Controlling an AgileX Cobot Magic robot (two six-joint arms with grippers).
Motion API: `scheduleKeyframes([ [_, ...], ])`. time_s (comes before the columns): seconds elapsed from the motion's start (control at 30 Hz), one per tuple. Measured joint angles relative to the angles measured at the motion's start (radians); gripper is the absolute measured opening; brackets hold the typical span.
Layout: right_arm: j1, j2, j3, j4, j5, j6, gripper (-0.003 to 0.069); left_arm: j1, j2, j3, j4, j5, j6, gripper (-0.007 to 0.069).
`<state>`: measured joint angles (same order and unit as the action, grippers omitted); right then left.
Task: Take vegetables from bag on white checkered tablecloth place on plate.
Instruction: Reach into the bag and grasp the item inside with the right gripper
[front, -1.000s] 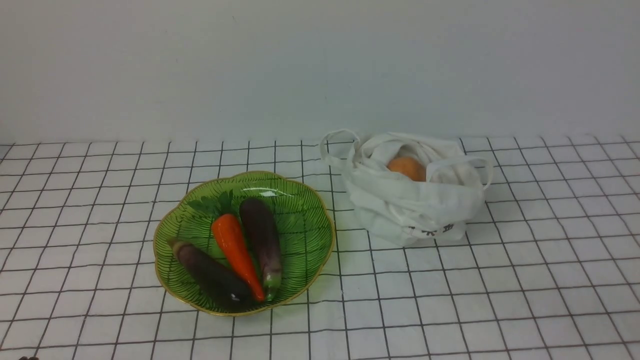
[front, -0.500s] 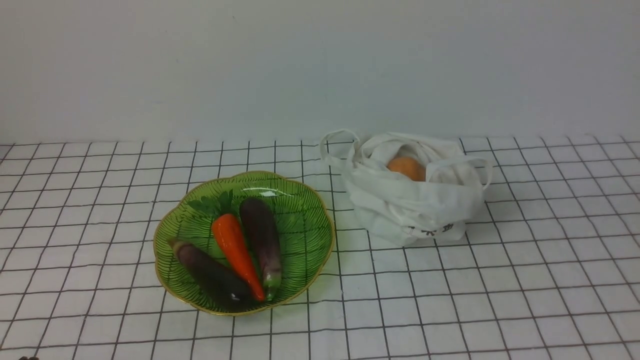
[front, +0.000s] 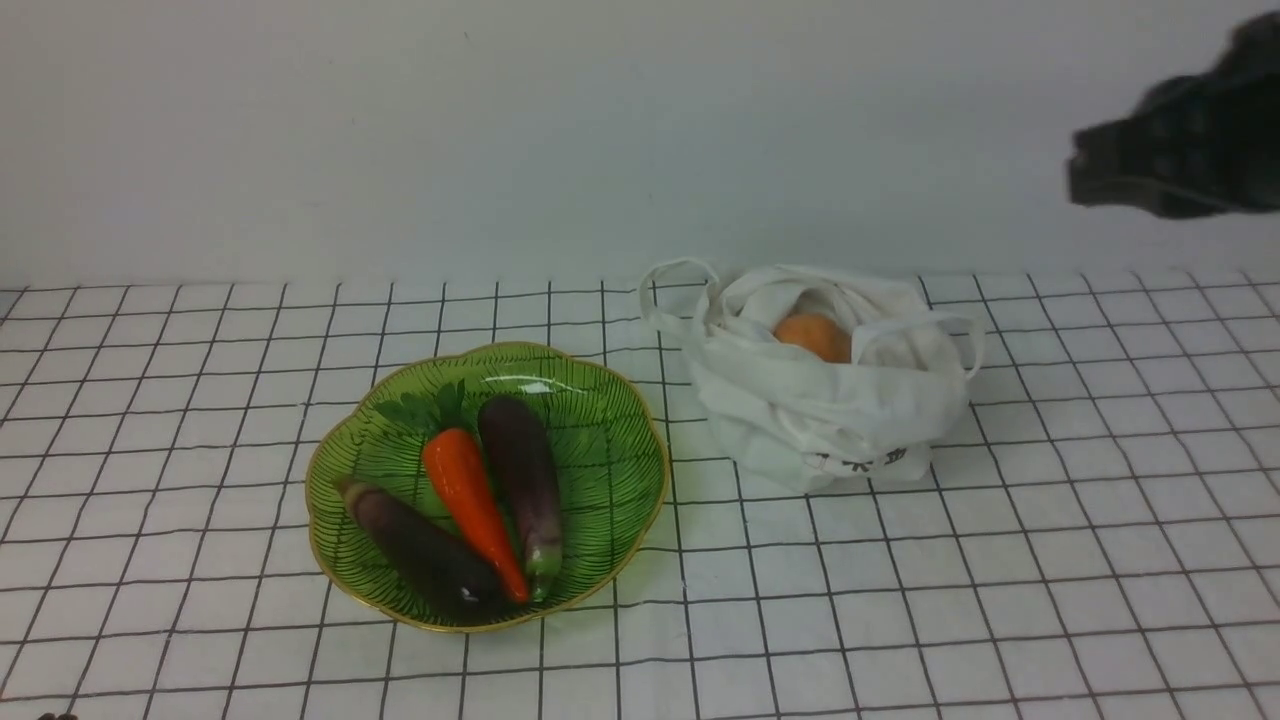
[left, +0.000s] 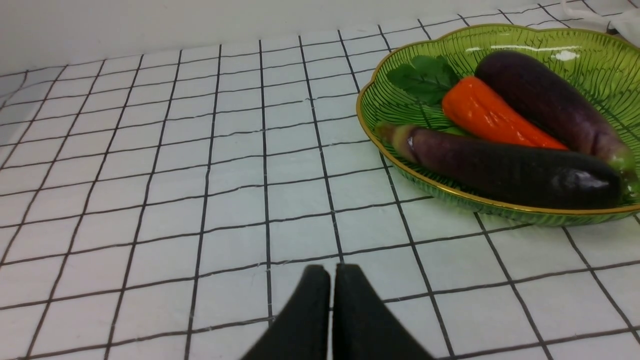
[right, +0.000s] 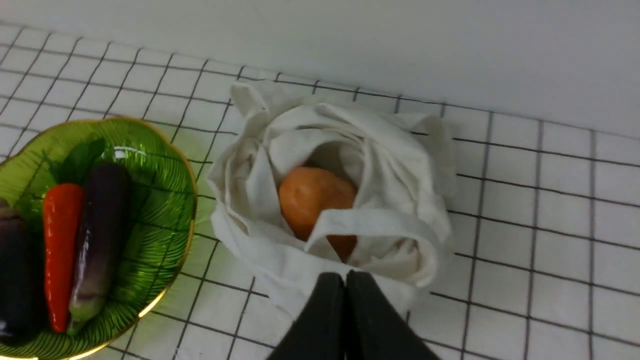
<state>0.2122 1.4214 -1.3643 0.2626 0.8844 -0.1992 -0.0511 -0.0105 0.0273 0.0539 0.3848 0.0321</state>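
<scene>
**Potato in the bag; both sets of fingers shut and empty**

Surface: a tablecloth (front: 1050, 560), white with a thin black grid, covers the surface up to a plain pale wall (front: 500, 130).

Bag: the white cloth bag (front: 820, 420) sits on the robot's right half of the surface, toward the wall. It is slumped and creased, with its mouth open upward. A loop handle shows at each side, and dark printed characters run along its near lower edge.

Potato: the tan-orange potato (front: 812, 336) lies inside the bag, its upper part showing through the mouth. In the right wrist view one strap of the bag crosses over part of it.

Plate: the green, leaf-veined plate (front: 625, 440) with a gold rim rests on the cloth to the left of the bag and nearer the robot. It is close to the bag, with a narrow strip of cloth between them.

Plate contents: an orange carrot (front: 470, 505) has its green leaves toward the wall. It lies between a right-hand eggplant (front: 520, 470) and a left-hand eggplant (front: 420, 545), both dark purple. Their three near ends converge at the plate's near edge.

Left fingers (left: 320, 280): pressed together with nothing between them, over bare cloth and apart from the plate.

Right fingers (right: 335, 290): pressed together with nothing between them, pointing toward the bag. They touch neither bag nor potato.

Right arm (front: 1180, 150): in the front view it is a dark, blurred shape at the upper right edge, well above the surface and to the right of the bag.
</scene>
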Motion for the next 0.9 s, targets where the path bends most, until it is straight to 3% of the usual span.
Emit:
scheduleKeyframes([
  [0.17, 0.043, 0.258, -0.228, 0.017, 0.062, -0.009, -0.0015, 0.000, 0.000, 0.000, 0.000, 0.000, 0.000, -0.0008],
  [0.37, 0.057, 0.549, -0.511, 0.022, 0.302, 0.008, 0.0031, 0.000, 0.000, 0.000, 0.000, 0.000, 0.000, -0.0008],
  [0.63, 0.083, 0.799, -0.754, -0.004, 0.352, 0.112, 0.0232, 0.000, 0.000, 0.000, 0.000, 0.000, 0.000, -0.0008],
  [0.73, 0.096, 0.828, -0.763, -0.032, 0.355, 0.152, 0.0382, 0.000, 0.000, 0.000, 0.000, 0.000, 0.000, -0.0008],
  [0.9, 0.108, 0.827, -0.763, -0.054, 0.360, 0.188, 0.0523, 0.000, 0.000, 0.000, 0.000, 0.000, 0.000, -0.0008],
])
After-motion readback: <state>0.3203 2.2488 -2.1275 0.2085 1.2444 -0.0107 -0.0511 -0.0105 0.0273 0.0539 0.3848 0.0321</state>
